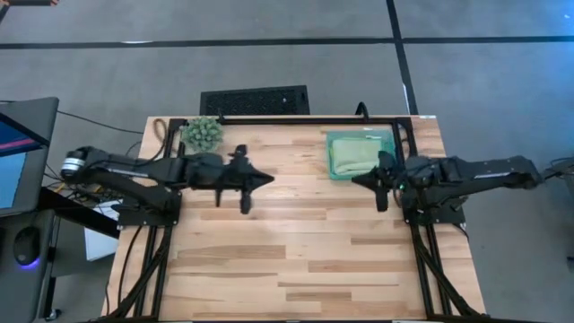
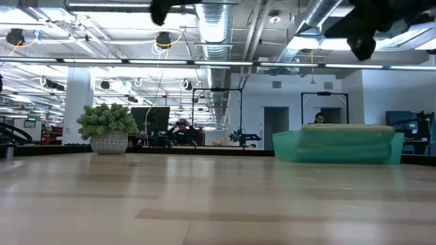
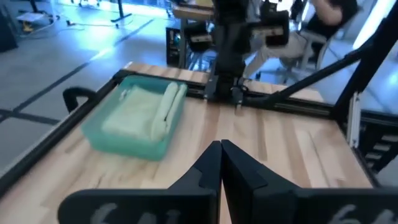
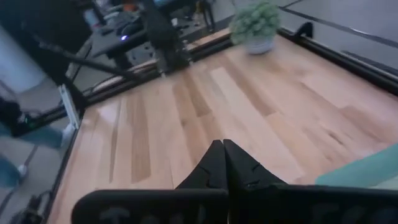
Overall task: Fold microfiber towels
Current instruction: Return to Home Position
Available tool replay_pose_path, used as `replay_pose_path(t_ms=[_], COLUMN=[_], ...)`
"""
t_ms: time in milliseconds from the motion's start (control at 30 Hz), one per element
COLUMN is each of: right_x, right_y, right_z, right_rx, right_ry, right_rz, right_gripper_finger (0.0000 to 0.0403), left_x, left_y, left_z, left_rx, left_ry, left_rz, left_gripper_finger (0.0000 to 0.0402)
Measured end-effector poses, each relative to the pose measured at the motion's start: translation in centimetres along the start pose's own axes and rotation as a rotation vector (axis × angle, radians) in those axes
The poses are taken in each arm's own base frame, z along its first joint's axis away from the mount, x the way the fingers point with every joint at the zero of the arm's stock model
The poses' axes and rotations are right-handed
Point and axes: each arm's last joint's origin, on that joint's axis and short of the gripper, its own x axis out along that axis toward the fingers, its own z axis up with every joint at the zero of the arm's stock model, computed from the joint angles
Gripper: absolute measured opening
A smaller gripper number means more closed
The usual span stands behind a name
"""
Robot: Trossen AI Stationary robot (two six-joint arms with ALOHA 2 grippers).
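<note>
Overhead, the folded microfiber towels [image 1: 352,158] fill the teal tray [image 1: 333,137] just behind the right gripper [image 1: 357,180]'s pinched-together fingers; the low view shows mainly its wall. The left gripper [image 1: 268,178], fingers likewise closed, faces it, both arms level.

A rigid teal plastic tray [image 3: 124,144] sits on the pale wooden desk [image 3: 292,143] and holds folded pale green microfiber towels [image 3: 140,109]. The left arm's dark jaws, pressed together, point just beside the tray. Beyond the tray stands the other black arm [image 3: 231,43], with a seated person [image 3: 323,25] behind it.
</note>
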Motion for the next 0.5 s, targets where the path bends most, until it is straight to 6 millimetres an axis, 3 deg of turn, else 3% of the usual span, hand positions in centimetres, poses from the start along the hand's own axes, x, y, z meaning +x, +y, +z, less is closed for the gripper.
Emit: replay_pose_path(t_ms=[200,500], right_x=[0.8,1.0], right_y=[-0.1,-1.3], right_z=[-2.8,-5.9], right_rx=[-0.027,0.048], right_ry=[-0.041,-0.073], right_rz=[0.070,0.090], right_gripper_finger=[0.0002,0.0001], left_x=[-3.3,-6.9], left_y=[1.5,3.0], left_z=[-5.2,-10.7], left_rx=[-0.104,-0.175], left_ry=[-0.092,-0.223], left_rz=[-0.012,-0.074], left_gripper_finger=[0.0000,0.0000])
